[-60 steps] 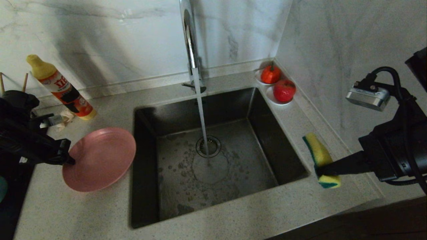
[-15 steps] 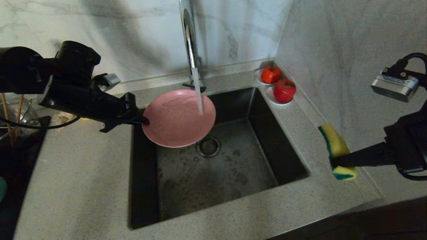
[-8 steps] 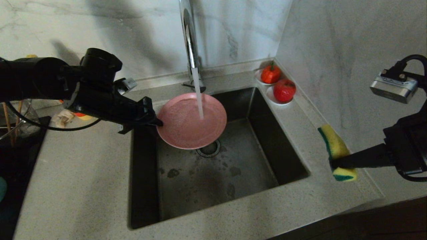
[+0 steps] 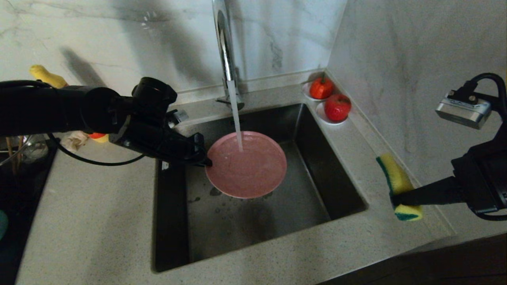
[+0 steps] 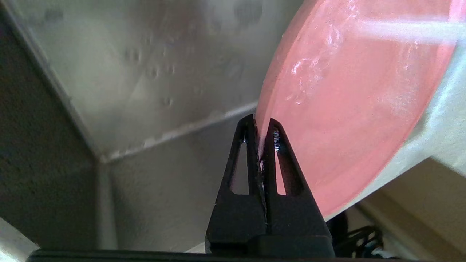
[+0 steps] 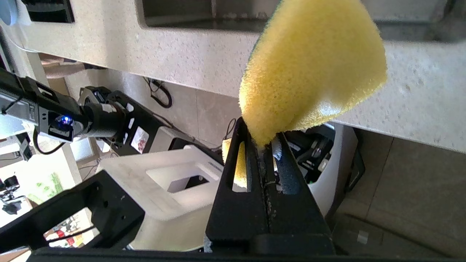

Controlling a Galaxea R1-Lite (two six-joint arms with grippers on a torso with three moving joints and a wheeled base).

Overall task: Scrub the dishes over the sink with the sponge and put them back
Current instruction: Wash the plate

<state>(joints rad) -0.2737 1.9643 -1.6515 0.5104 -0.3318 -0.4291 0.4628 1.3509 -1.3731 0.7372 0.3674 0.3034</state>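
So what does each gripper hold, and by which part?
Left gripper: the pink plate, pinched at its rim. Right gripper: the sponge, by one end.

Plate [image 4: 246, 166]: smooth pink, wet sheen. Sponge [image 4: 397, 185]: coarse porous yellow foam with green scouring face. Sink [image 4: 324, 166]: dark brushed metal; faucet [image 4: 224, 47] glossy chrome; counter [image 4: 91, 221] speckled stone.
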